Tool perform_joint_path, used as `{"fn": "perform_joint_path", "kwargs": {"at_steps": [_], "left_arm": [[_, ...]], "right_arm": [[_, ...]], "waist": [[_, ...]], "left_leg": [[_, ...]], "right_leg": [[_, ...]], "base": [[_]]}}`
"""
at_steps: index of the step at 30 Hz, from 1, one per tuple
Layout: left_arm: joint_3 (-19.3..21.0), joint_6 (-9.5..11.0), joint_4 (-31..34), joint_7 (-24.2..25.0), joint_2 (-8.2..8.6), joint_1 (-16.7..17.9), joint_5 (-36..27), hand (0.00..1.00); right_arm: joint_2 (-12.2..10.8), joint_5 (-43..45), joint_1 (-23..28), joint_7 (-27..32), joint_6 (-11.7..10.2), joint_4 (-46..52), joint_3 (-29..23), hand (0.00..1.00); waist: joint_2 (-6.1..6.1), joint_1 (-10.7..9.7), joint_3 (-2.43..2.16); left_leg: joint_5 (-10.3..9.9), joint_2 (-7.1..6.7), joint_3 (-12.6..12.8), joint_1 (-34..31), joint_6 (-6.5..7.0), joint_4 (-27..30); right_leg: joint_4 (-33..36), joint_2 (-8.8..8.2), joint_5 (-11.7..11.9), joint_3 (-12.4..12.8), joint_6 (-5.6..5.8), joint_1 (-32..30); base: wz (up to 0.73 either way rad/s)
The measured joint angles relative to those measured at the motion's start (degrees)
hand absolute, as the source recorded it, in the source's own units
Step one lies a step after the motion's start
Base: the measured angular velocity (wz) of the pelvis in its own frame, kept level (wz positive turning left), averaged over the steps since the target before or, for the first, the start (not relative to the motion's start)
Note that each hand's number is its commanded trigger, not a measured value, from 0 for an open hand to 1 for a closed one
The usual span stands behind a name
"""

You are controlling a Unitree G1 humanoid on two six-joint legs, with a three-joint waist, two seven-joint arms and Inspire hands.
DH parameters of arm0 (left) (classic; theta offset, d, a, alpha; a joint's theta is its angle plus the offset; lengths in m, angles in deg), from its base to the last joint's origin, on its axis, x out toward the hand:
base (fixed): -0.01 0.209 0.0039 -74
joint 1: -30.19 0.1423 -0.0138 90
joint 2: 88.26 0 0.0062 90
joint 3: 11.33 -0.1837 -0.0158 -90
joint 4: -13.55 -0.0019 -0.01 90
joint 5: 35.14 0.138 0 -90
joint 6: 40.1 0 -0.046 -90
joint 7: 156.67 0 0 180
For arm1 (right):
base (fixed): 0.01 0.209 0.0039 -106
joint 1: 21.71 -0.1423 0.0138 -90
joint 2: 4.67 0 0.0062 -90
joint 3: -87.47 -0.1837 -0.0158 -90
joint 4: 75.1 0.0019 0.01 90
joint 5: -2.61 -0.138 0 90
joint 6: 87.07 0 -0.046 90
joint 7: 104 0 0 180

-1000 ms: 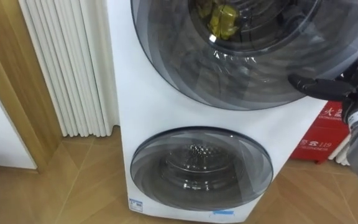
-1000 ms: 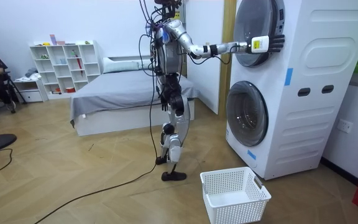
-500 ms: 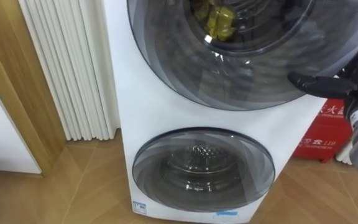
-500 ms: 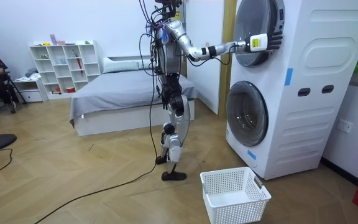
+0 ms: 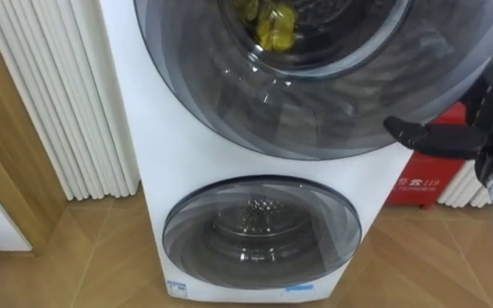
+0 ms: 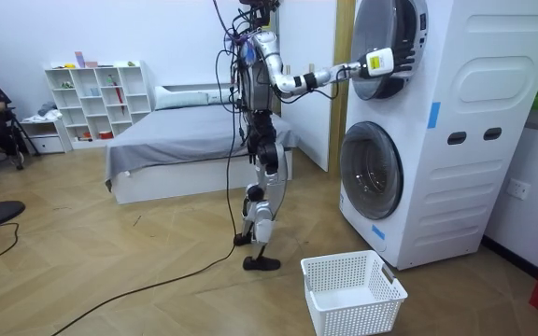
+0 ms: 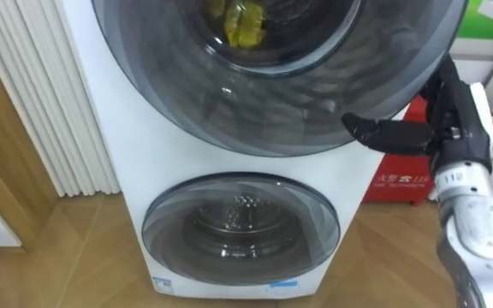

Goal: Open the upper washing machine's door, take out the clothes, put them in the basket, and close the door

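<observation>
a: what edges and open room lay around the hand?

b: the right hand [image 5: 486, 128] was at the lower right rim of the upper door [image 5: 315, 103], a round dark glass door on a white washing machine [image 5: 152, 154]. the glass curved away above the hand and to its left. to its right and beneath it the air was open down to the wooden floor [image 5: 75, 257].

a: how was the arm posed?

b: the forearm rose from the lower right, and the hand reached leftward against the rim. it was open and did not have hold of the rim. in the room view the robot stood upright facing the machine, its arm stretched out about level to the door.

a: where were the clothes?

b: yellow clothes [image 5: 274, 26] lay in the upper drum, up and left of the hand, with the door glass between them.

a: anything else nearby?

b: a lower door [image 5: 261, 231] sat below and left of the hand. a red box [image 5: 418, 180] stood just behind and under it, beside the machine. a white ribbed panel [image 5: 50, 94] hung far to its left. a white basket [image 6: 358, 315] sat on the floor well below it.
</observation>
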Motion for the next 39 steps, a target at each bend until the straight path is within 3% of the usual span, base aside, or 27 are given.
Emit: {"fn": "perform_joint_path", "kwargs": {"at_steps": [5, 12, 15, 19, 24, 29, 33, 39], "left_arm": [[-1.05, 0.62, 0.01, -0.06, 0.38, 0.22, 0.07, 0.00], [-2.09, 1.62, -0.11, -0.03, 0.47, 0.01, 0.04, 0.00], [-2.76, 1.70, -0.17, -0.08, 0.44, -0.02, 0.07, 0.00], [-4.32, 1.75, -1.39, -0.12, 0.39, -0.49, 0.10, 0.00], [-5.51, 1.74, -2.16, 0.03, 0.13, -0.61, 0.09, 0.00], [-7.34, 1.32, -3.57, 0.95, 0.10, -1.42, -1.16, 0.00], [-9.26, 1.13, -5.16, 1.19, 0.14, -2.30, -1.57, 0.00], [-10.87, 1.11, -5.39, 1.90, 0.01, -3.74, -1.61, 0.00]], "right_arm": [[-2.76, 1.41, 2.58, -1.40, -0.21, 3.90, -0.14, 0.00], [-3.60, 2.39, 5.62, -3.25, -1.37, 6.90, 0.28, 0.00], [-5.01, 2.40, 7.68, -4.31, -1.52, 9.42, 0.49, 0.00], [-6.37, 1.95, 9.01, -7.75, -3.05, 9.62, 1.18, 0.00], [-10.15, 1.99, 10.00, -12.81, -3.40, 9.82, 1.21, 0.00], [-12.33, 0.70, 11.94, -16.25, -3.79, 9.90, 1.63, 0.00], [-12.40, 0.66, 12.55, -19.31, -3.76, 9.90, 3.00, 0.00], [-12.78, 0.22, 16.79, -26.73, -3.69, 9.90, 5.37, 0.00]], "waist": [[0.05, -1.12, 0.01], [0.32, -1.10, -0.07], [0.73, -1.13, -0.11], [0.85, -0.92, -0.14], [0.98, -1.20, -0.09], [2.05, -1.79, -0.29], [2.93, -2.71, -0.20], [3.39, -3.08, -0.55]], "left_leg": [[0.00, 0.11, 0.14, 0.37, 0.00, -0.02], [0.00, 0.34, 0.43, 0.68, 0.00, -0.01], [0.00, 0.52, 0.43, 1.05, 0.00, -0.02], [0.00, 0.99, 1.39, 1.51, 0.00, -0.12], [-0.07, 1.49, 1.74, 1.34, -0.12, 0.10], [-0.75, 2.03, 1.86, 0.28, -1.28, 0.42], [-0.89, 2.09, 1.91, -0.71, -1.50, 0.93], [-1.10, 2.40, 1.94, -2.15, -1.93, 2.10]], "right_leg": [[0.00, 0.01, 0.00, 0.21, 0.00, 0.15], [0.00, 0.52, 0.01, 1.48, -0.02, 0.14], [0.01, 0.58, 0.03, 1.67, -0.04, 0.37], [0.01, 0.97, 0.30, 2.54, -0.51, 0.22], [0.00, 1.52, 0.76, 3.14, -1.26, -0.20], [0.10, 1.91, 1.08, 3.04, -1.81, -1.09], [0.28, 1.90, 1.52, 3.10, -2.02, -2.00], [0.46, 2.18, 2.22, 3.24, -2.22, -2.89]], "base": [[-0.07], [-0.07], [-0.08], [-0.18], [-0.10], [0.04], [0.00], [0.01]]}}
